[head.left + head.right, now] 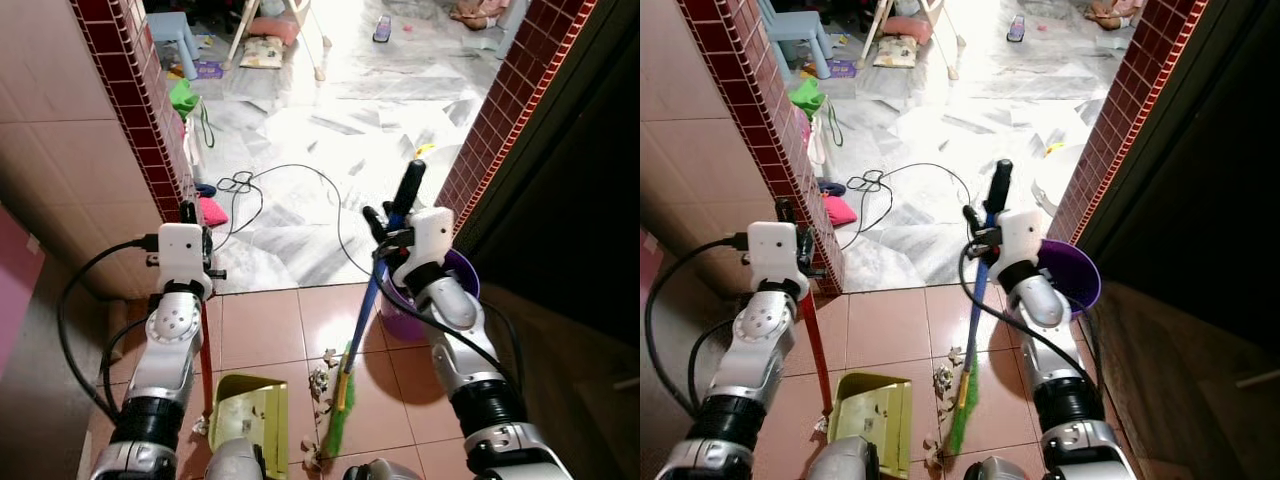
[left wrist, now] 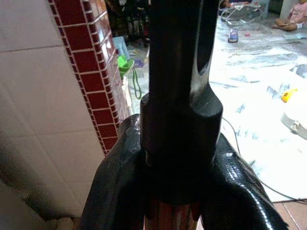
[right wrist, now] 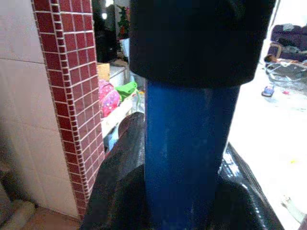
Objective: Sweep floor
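A broom with a blue handle point(image 1: 375, 290) and green bristles point(image 1: 340, 415) stands tilted on the terracotta floor tiles. My right gripper point(image 1: 385, 230) is shut on the handle just below its black grip point(image 1: 408, 185). The right wrist view shows the blue handle point(image 3: 189, 143) clamped between the black fingers point(image 3: 115, 182). A yellow-green dustpan point(image 1: 250, 415) rests on the floor to the left of the bristles, its red handle point(image 1: 205, 360) rising upright. My left gripper point(image 1: 190, 213) is shut on the top of that handle. Dry debris point(image 1: 322, 382) lies between the dustpan and the bristles.
A purple bucket point(image 1: 468, 275) stands right of the broom against the red-tiled doorpost point(image 1: 500, 110). Another red-tiled post point(image 1: 140, 100) is at the left. A black cable point(image 1: 290, 175) loops over the white marble floor beyond, with toys and a stool further back.
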